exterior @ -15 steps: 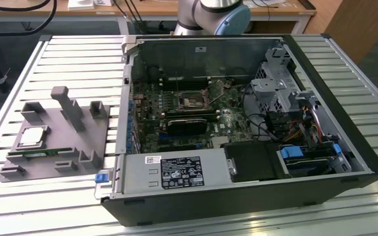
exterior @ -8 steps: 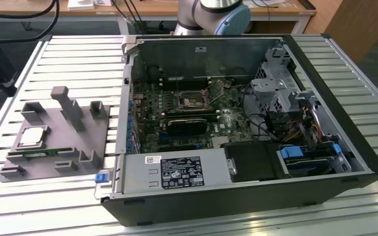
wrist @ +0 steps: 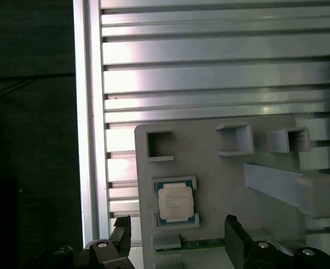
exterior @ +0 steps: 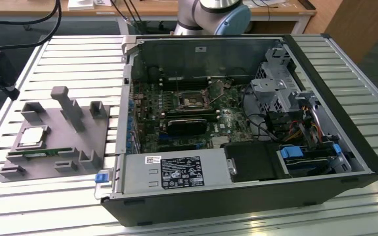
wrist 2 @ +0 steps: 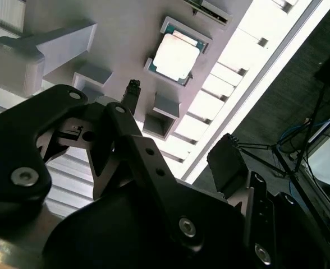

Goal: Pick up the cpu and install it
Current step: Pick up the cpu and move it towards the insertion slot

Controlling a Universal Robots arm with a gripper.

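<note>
Hanging wide open, the gripper point(wrist: 176, 227) grasps nothing: in the first wrist view its two dark fingers point(wrist: 236, 238) stand well apart with only air between them, and past that gap sits the cpu point(wrist: 175, 202), untouched. It lies flat, silver top up, in a square pocket of the grey holder point(wrist: 210, 162), and both wrist views catch it there, apart from the fingertips. Just beside the cpu, a green memory stick point(exterior: 38, 153) lies along its own slot in the same holder, with grey posts and small empty brackets standing around them. Out in the exterior view the holder rests on the slatted metal table point(exterior: 77, 59), toward the exterior view's left. On the exterior view's right the case point(exterior: 346, 123) lies open, the socket point(exterior: 190, 102) on the board inside, well apart from the cpu. Behind the case rises the arm base point(exterior: 215, 14)
</note>
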